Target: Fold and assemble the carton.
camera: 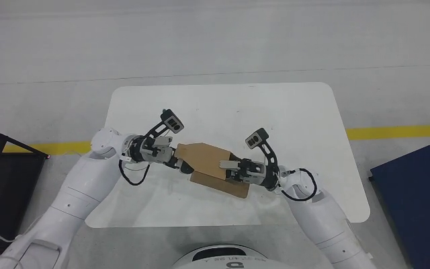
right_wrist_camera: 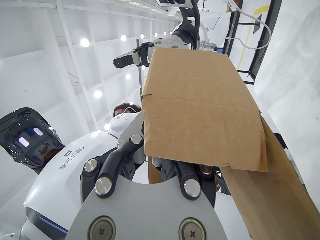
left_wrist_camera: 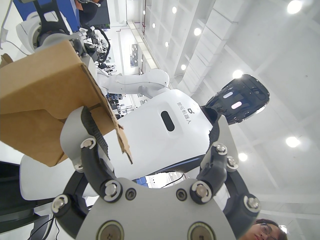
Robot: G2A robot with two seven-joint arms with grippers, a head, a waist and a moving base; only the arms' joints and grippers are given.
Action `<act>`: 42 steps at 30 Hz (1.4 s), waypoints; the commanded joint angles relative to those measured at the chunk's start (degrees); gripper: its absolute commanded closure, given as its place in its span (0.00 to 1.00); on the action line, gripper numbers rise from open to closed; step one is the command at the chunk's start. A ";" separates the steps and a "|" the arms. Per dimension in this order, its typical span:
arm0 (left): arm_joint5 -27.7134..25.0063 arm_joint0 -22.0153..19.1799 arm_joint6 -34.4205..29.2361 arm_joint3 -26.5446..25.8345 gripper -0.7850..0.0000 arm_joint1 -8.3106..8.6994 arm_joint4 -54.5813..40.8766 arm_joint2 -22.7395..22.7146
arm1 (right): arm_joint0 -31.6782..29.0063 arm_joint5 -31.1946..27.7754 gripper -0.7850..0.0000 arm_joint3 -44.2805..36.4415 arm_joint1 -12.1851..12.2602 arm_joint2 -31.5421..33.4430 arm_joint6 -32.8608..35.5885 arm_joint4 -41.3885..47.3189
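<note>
Over the table (camera: 302, 114), carton (camera: 205, 160) between left gripper (camera: 177, 163) and right gripper (camera: 231, 169)

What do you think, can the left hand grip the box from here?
Probably yes. The left hand is open, one finger sits right beside the box, and a flap edge already lies between the fingers. Nothing else blocks the gap.

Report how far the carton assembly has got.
Done: the carton already has a box shape, with its sides folded up. In hand: it sits between the left gripper, jaws open with one finger against its side, and the right gripper. Left: a flap sticks out unfolded, so closing remains.
</note>
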 commanded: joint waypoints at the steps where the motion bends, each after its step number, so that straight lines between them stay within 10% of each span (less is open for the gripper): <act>1: -0.07 -0.09 0.00 0.24 0.00 0.04 0.33 0.09 | 0.02 -0.02 1.00 0.00 0.05 0.01 -0.14 -0.01; 18: 0.37 -1.35 0.00 1.57 0.15 0.04 1.98 0.99 | 0.72 -0.54 1.00 0.47 0.38 -0.62 -0.75 -0.27; 35: 2.62 -2.77 0.00 5.76 0.93 0.24 7.32 0.91 | 1.46 -1.13 1.00 0.62 0.75 -0.93 0.04 -0.12; 42: 3.50 -2.32 0.00 6.17 0.71 0.77 8.71 0.77 | 1.90 -1.20 1.00 0.37 0.83 -1.22 -0.16 -0.07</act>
